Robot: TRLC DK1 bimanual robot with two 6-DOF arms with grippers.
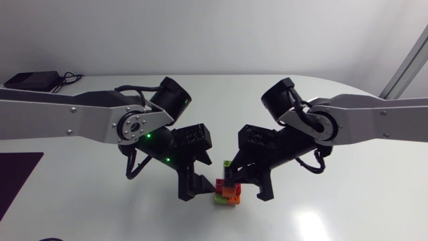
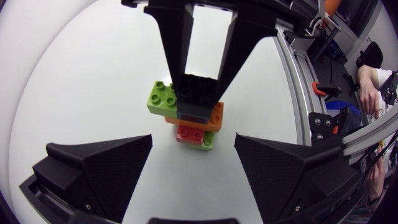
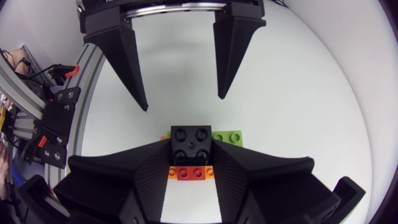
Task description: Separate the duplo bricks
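We are clamping the black brick [image 3: 191, 142] atop the duplo stack [image 1: 226, 193] with our right gripper [image 3: 191, 163], at the table's [image 1: 80, 207] near middle. Our left gripper [image 2: 193, 148] is hovering wide open just left.

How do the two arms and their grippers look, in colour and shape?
Both the left arm and the right arm have silver-grey links with round black joints. Each ends in a matte black gripper, left gripper and right gripper, with two broad wedge-shaped fingers. Thin black cables loop near the wrists, and small green lights glow on the left arm.
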